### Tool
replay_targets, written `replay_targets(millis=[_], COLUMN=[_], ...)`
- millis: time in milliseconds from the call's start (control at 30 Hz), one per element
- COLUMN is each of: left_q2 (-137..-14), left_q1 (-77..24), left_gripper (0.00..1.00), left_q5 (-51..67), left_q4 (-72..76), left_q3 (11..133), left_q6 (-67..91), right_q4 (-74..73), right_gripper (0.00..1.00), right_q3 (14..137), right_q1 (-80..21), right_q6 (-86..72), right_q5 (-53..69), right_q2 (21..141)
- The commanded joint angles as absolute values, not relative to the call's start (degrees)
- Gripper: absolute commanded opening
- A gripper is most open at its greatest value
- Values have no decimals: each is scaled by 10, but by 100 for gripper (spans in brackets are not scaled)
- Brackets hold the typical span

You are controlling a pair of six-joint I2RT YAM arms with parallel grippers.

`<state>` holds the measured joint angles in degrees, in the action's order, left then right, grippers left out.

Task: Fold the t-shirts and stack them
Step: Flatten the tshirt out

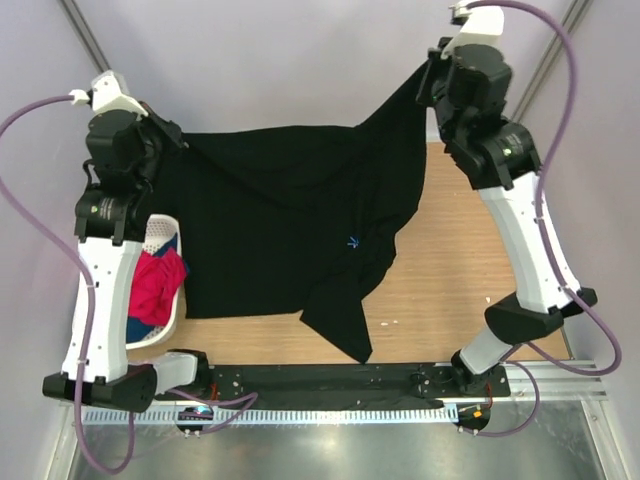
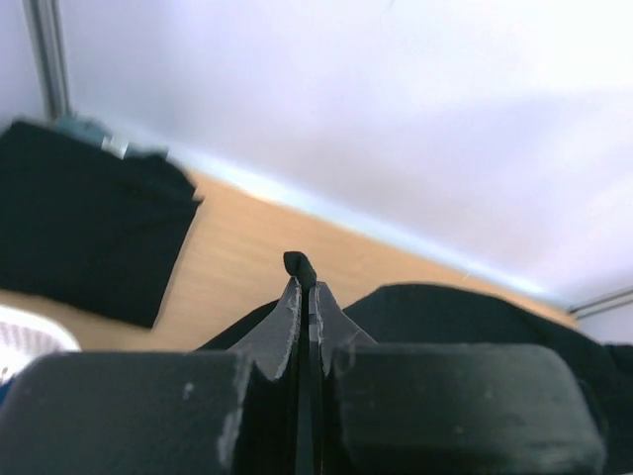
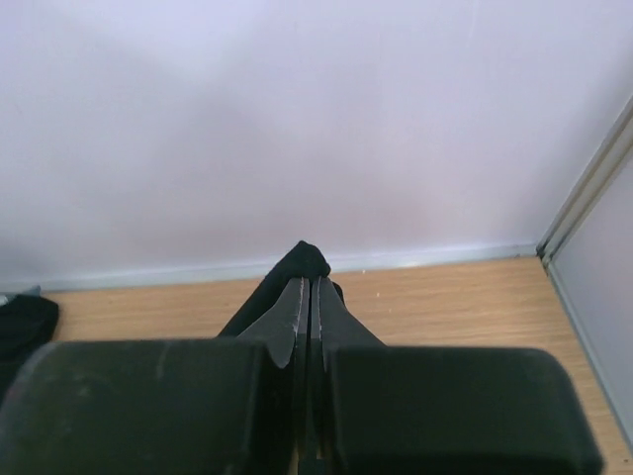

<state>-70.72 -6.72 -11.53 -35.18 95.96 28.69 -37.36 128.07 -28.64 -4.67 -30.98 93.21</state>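
A black t-shirt hangs spread between my two raised grippers, its lower part draping down to the wooden table. My left gripper is shut on one corner, and a nub of black cloth pokes out past the closed tips. My right gripper is shut on the other corner, higher and further back, with cloth bunched over its tips. A second black t-shirt lies folded on the table at the far left of the left wrist view.
A white mesh basket with red-pink and blue garments stands under the left arm. Pale walls close in the table at the back and sides. Bare wood shows to the right of the hanging shirt.
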Motion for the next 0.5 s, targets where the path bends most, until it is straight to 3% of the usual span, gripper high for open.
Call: replay_targets(millis=[0, 467], left_q2=[-684, -588], left_q1=[-62, -62], left_gripper=[0, 0], left_q5=[-100, 0], left_q4=[-299, -387], left_q3=[1005, 1113], left_q6=[290, 278], right_q4=[-337, -465], right_gripper=[1, 1], right_q3=[1356, 1397], right_q1=[-284, -284], right_q6=[-2, 27], right_q5=[-327, -283], right_q2=[875, 763])
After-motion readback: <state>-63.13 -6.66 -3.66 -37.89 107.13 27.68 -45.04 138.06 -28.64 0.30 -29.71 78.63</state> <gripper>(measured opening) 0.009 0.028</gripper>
